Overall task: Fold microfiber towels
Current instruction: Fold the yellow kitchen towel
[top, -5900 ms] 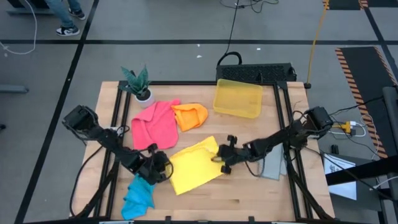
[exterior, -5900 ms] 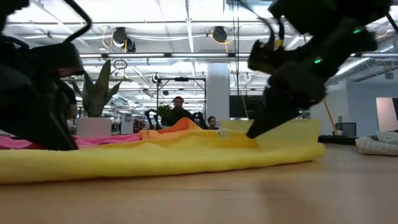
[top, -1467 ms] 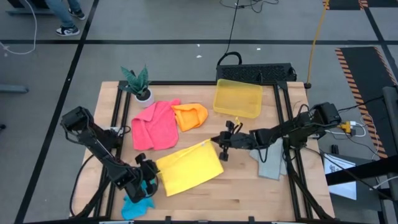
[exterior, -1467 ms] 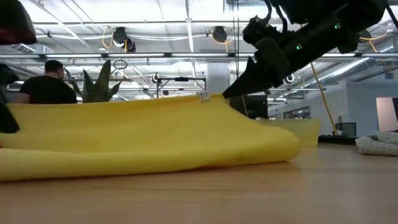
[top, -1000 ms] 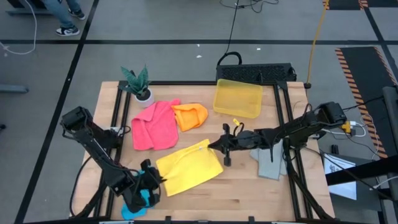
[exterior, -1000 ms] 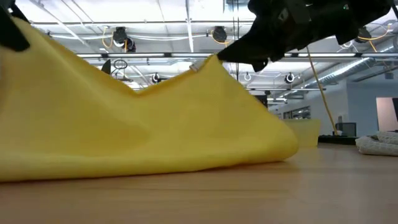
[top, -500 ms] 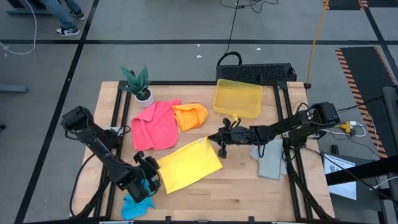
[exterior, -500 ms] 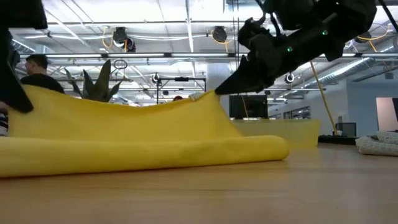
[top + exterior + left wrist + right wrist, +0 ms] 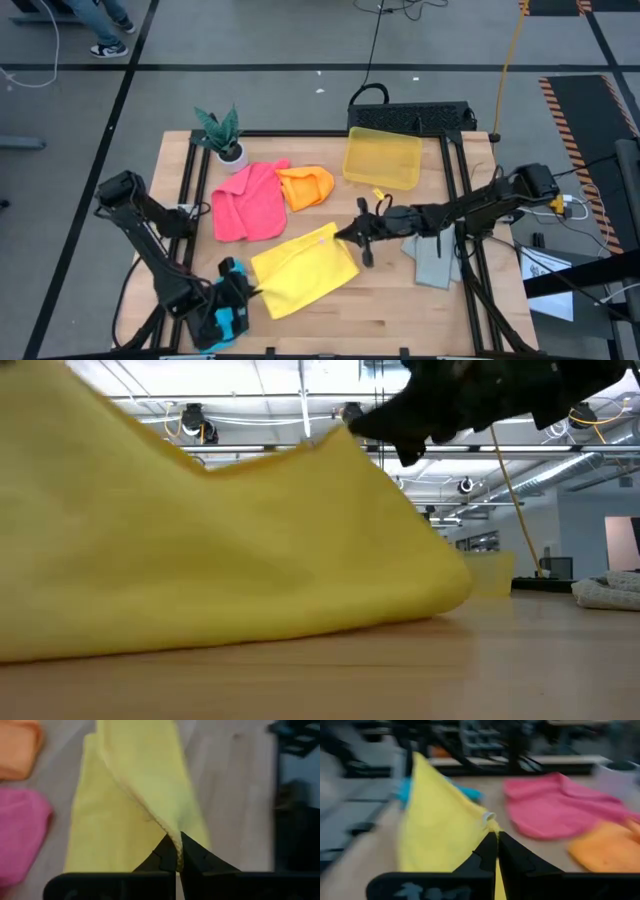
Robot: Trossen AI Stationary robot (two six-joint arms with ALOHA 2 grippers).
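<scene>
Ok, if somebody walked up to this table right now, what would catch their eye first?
Probably the bright yellow microfiber towel near the table's front centre, lifted and stretched between the two arms. The left gripper pinches one corner and the right gripper pinches another. Behind it lie the pink microfiber towel and the orange microfiber towel, unfolded.
</scene>
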